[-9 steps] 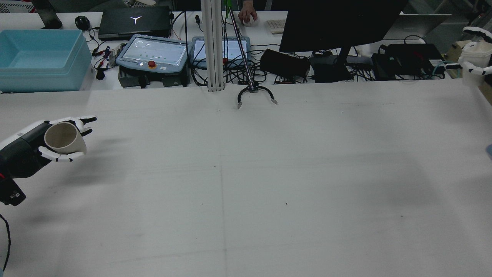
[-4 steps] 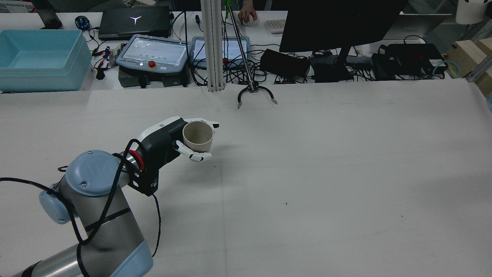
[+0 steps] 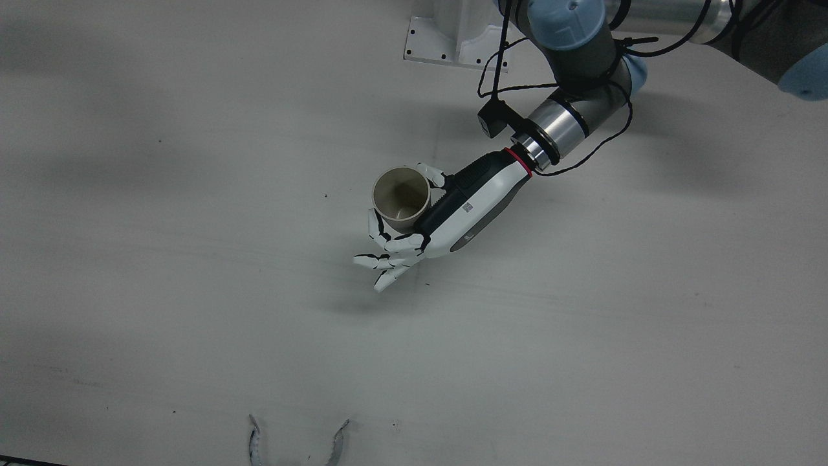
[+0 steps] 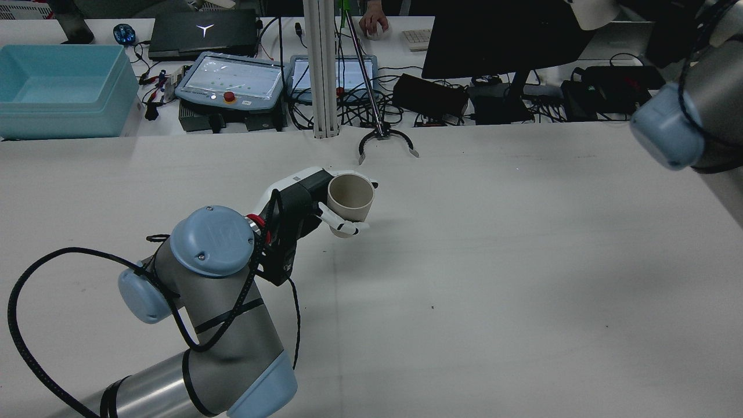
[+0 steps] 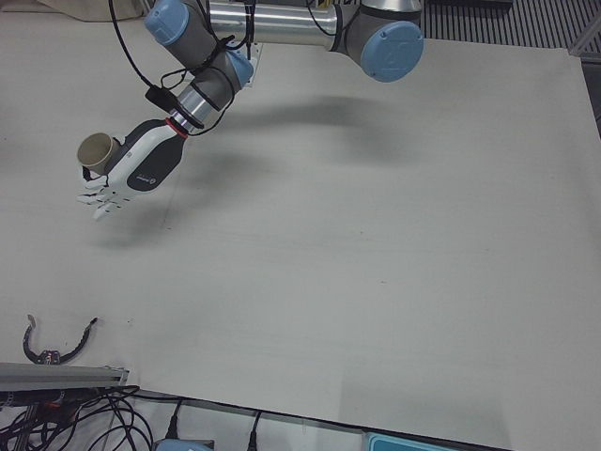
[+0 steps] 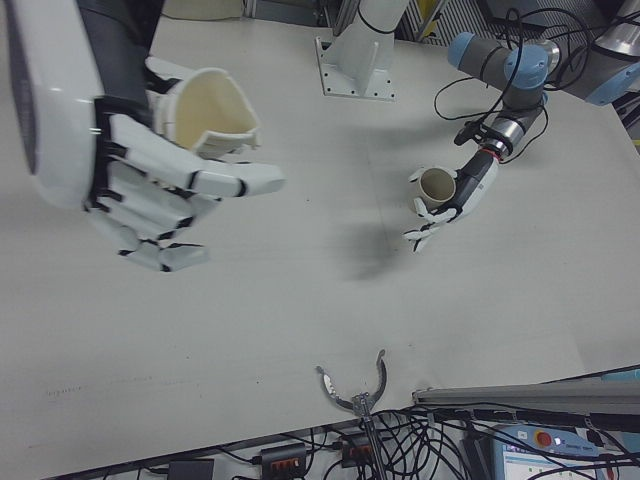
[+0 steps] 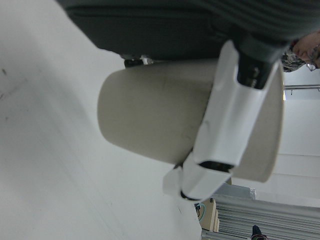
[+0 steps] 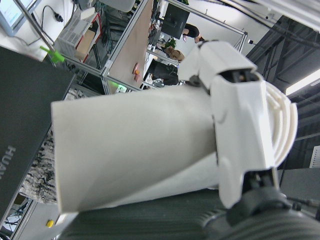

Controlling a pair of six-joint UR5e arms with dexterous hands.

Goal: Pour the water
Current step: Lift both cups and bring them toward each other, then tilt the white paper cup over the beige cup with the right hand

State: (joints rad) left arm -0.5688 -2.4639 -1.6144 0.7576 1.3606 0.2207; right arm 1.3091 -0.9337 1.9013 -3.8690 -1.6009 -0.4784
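A beige cup (image 3: 401,199) stood upright with its mouth open to the top, clamped in the left hand (image 3: 430,220), whose fingers (image 3: 387,249) wrapped its wall from both sides while a few lower ones splayed free beneath it. In the rear view the same cup (image 4: 349,197) and left hand (image 4: 307,210) sat near the middle of the white counter (image 4: 522,261), a little toward the robot's left and above the surface; whether the base touched the counter I could not tell. A second, paler cup (image 6: 205,112) was held high off the counter by the right hand (image 6: 140,190), its fingers closed round the wall, which looked dented along one side. The right hand view showed that cup (image 8: 135,150) tilted onto its side under a white finger (image 8: 240,130). Farther out, a black claw-shaped grabber head (image 4: 386,142) lay at the counter's far edge, and a light-blue bin (image 4: 61,90) stood on the desk beyond it.
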